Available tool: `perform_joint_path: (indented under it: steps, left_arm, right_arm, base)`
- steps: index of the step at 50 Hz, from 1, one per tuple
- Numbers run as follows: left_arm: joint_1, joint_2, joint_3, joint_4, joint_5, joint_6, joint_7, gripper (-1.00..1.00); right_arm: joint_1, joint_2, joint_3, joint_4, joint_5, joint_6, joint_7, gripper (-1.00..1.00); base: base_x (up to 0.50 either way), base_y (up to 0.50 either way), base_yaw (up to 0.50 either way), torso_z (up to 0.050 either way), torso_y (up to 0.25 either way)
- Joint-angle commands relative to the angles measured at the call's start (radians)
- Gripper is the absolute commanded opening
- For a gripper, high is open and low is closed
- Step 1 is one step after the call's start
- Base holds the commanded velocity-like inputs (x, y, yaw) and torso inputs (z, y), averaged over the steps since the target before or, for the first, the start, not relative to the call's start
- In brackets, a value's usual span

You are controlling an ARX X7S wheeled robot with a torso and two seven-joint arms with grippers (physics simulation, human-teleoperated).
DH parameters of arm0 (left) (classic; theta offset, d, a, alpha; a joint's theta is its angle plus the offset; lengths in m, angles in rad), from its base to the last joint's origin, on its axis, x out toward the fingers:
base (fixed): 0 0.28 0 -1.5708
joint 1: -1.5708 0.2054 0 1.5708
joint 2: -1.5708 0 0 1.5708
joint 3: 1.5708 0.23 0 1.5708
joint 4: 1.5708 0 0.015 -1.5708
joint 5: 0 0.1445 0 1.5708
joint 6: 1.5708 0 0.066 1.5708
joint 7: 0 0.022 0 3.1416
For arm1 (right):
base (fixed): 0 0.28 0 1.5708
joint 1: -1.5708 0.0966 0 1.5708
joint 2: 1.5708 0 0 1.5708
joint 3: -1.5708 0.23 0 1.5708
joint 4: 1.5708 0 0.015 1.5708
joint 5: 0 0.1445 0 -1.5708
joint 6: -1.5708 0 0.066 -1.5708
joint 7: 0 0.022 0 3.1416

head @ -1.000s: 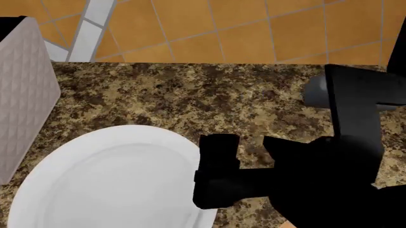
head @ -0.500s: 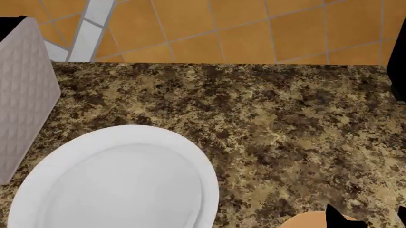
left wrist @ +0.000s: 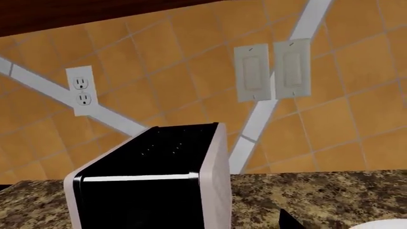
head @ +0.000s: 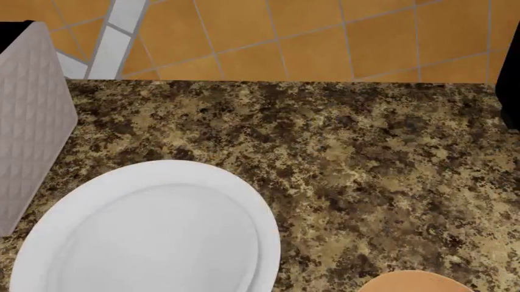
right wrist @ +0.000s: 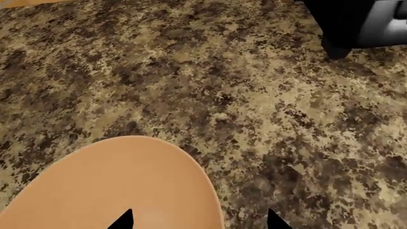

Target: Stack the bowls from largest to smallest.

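On the speckled granite worktop (head: 366, 152), your white bowl (head: 154, 231) sits near left, round and smooth; nothing shows inside. Orange plate (right wrist: 114, 186) lies near right, under your right fingers (right wrist: 273, 220), spread. Left fingers: can't tell.

1. No text, label, brand, number or sign could be read in any view.
2. The wall outlet (left wrist: 82, 91) and the two switch plates (left wrist: 271, 70) were blank.
3. The black-and-white appliance (left wrist: 152, 183) on the desk (head: 341, 152) bore no legible marking.
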State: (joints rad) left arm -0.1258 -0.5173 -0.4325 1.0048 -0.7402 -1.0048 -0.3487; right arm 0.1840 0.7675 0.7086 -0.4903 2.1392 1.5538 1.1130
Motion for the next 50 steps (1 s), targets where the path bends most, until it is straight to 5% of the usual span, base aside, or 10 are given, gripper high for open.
perform_joint_path:
  steps: [1, 15, 16, 34, 42, 50]
  left_arm:
    - [-0.002, 0.017, -0.007, -0.006, 0.0, 0.01, 0.003, 1.0]
    - [0.025, 0.002, 0.013, -0.005, 0.003, 0.04, -0.003, 1.0]
    - [0.031, -0.001, 0.003, -0.004, -0.003, 0.042, 0.0, 1.0]
    - [0.025, -0.017, 0.011, -0.009, -0.029, 0.05, -0.027, 1.0]
    - [0.017, -0.025, -0.01, -0.022, -0.047, 0.052, -0.04, 1.0]
    - [0.026, -0.037, -0.011, -0.03, -0.037, 0.065, -0.044, 1.0]
  right_arm:
    - [-0.099, -0.066, 0.083, 0.058, -0.149, -0.021, -0.166, 1.0]
    - [-0.166, -0.091, 0.063, 0.094, -0.103, -0.097, -0.205, 1.0]
    - [-0.167, -0.092, 0.057, 0.097, -0.078, -0.117, -0.201, -1.0]
    - [0.026, 0.073, -0.118, 0.05, 0.187, -0.446, -0.048, -1.0]
    - [0.517, 0.139, -0.539, 0.068, 0.305, -0.646, 0.041, -1.0]
    - [0.937, -0.063, -0.872, 0.149, 0.35, -0.71, 0.122, -1.0]
  base:
    - [0.0, 0.0, 0.0, 0.0, 0.0]
    - [0.0, 0.0, 0.0, 0.0, 0.0]
    - [0.0, 0.0, 0.0, 0.0, 0.0]
    - [0.0, 0.0, 0.0, 0.0, 0.0]
    - [0.0, 0.0, 0.0, 0.0, 0.0]
    - [0.0, 0.0, 0.0, 0.0, 0.0]
